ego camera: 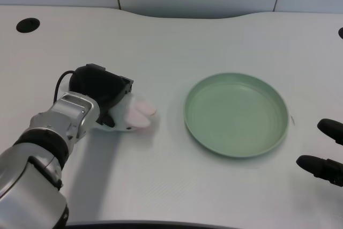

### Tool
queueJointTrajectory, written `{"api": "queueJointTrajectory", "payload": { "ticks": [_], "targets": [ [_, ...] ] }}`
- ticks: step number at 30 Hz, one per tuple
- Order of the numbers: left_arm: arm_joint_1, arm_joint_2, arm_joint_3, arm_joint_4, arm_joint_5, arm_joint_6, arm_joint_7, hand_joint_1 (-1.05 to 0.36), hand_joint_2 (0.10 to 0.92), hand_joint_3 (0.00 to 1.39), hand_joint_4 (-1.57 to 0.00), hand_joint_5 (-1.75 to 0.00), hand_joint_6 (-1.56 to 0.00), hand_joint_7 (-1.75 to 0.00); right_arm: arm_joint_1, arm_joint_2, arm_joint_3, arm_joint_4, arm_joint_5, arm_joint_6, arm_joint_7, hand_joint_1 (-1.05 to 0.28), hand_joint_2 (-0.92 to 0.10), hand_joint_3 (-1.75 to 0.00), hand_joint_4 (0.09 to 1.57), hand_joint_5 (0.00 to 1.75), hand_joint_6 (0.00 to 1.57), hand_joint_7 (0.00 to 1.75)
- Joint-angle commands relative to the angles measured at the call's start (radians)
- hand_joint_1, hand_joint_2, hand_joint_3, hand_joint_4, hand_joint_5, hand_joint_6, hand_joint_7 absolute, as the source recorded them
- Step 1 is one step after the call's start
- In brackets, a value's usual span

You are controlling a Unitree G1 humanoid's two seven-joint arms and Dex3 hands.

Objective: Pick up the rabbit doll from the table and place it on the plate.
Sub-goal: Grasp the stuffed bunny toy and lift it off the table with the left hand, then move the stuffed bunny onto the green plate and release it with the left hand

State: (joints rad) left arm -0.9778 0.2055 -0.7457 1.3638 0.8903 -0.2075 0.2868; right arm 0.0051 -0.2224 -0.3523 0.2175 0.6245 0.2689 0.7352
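A white rabbit doll (136, 115) with pink ears lies on the white table, left of centre, its ears pointing right. My left hand (102, 90) covers the doll's body from above and behind, so only the ears and a bit of white body show. Whether the fingers have closed around the doll is hidden under the hand. The pale green plate (236, 113) sits to the right of the doll, apart from it, with nothing on it.
My right hand's fingers (324, 151) rest at the picture's right edge, just right of the plate. A black hole (28, 24) marks the table's far left corner. The table's back edge curves along a grey wall.
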Motion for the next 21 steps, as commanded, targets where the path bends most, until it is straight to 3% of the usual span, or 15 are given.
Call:
{"api": "queueJointTrajectory", "payload": {
  "ticks": [1, 5, 9, 10, 11, 12, 14, 20, 21],
  "targets": [
    [0.022, 0.021, -0.023, 0.007, 0.030, -0.019, 0.097, -0.21, 0.847, 0.01, -0.67, -1.64, -0.71, -0.96, 0.007, -0.008, -0.013, -0.013, 0.016, 0.017, -0.018, -0.37, -0.92, -0.19, 0.97, 0.00, 0.79, 0.00],
    [0.007, 0.019, -0.017, 0.010, 0.027, -0.030, 0.121, -0.21, 0.859, 0.01, -0.82, -1.74, -0.81, -0.87, -0.007, -0.007, -0.009, 0.002, 0.011, 0.008, -0.016, -0.37, -0.92, -0.19, 0.97, 0.00, 0.79, 0.00],
    [-0.023, -0.007, 0.045, 0.005, -0.033, -0.019, 0.083, -0.21, 0.871, 0.01, -0.78, -1.75, -0.82, -0.82, -0.015, -0.008, -0.007, 0.005, 0.004, 0.011, -0.030, -0.37, -0.92, -0.19, 0.97, 0.00, 0.81, 0.01],
    [-0.027, -0.015, 0.062, 0.003, -0.049, -0.010, 0.083, -0.20, 0.880, 0.02, -0.77, -1.75, -0.68, -1.30, -0.016, -0.009, -0.008, 0.007, 0.003, 0.012, -0.034, -0.37, -0.92, -0.18, 0.98, 0.01, 0.81, 0.01],
    [-0.029, -0.020, 0.073, 0.002, -0.058, -0.004, 0.084, -0.19, 0.889, 0.02, -0.76, -1.75, -0.59, -1.52, -0.018, -0.009, -0.008, 0.008, 0.003, 0.013, -0.036, -0.37, -0.92, -0.18, 0.98, 0.01, 0.81, 0.01],
    [-0.034, -0.029, 0.094, -0.002, -0.079, 0.004, 0.092, -0.19, 0.894, 0.02, -0.76, -1.75, -0.55, -1.63, -0.018, -0.010, -0.007, 0.009, -0.001, 0.012, -0.040, -0.37, -0.92, -0.18, 0.98, 0.01, 0.81, 0.01],
    [-0.049, -0.047, 0.140, -0.008, -0.122, 0.013, 0.090, -0.18, 0.911, 0.02, -0.74, -1.75, -0.54, -1.62, -0.021, -0.015, -0.006, 0.016, -0.008, 0.003, -0.037, -0.37, -0.92, -0.18, 0.98, 0.01, 0.81, 0.01],
    [-0.102, -0.066, 0.186, -0.028, -0.158, -0.003, 0.108, -0.08, 0.904, 0.01, -0.76, -1.75, -0.55, -1.74, -0.026, -0.019, -0.009, 0.025, -0.005, 0.007, -0.036, -0.36, -0.92, -0.18, 0.98, 0.01, 0.81, 0.01],
    [-0.121, -0.069, 0.195, -0.035, -0.168, -0.013, 0.096, -0.07, 0.902, 0.01, -0.77, -1.75, -0.56, -1.74, -0.026, -0.019, -0.006, 0.025, -0.011, 0.001, -0.039, -0.35, -0.92, -0.18, 0.98, 0.01, 0.81, 0.01]
  ]
}}
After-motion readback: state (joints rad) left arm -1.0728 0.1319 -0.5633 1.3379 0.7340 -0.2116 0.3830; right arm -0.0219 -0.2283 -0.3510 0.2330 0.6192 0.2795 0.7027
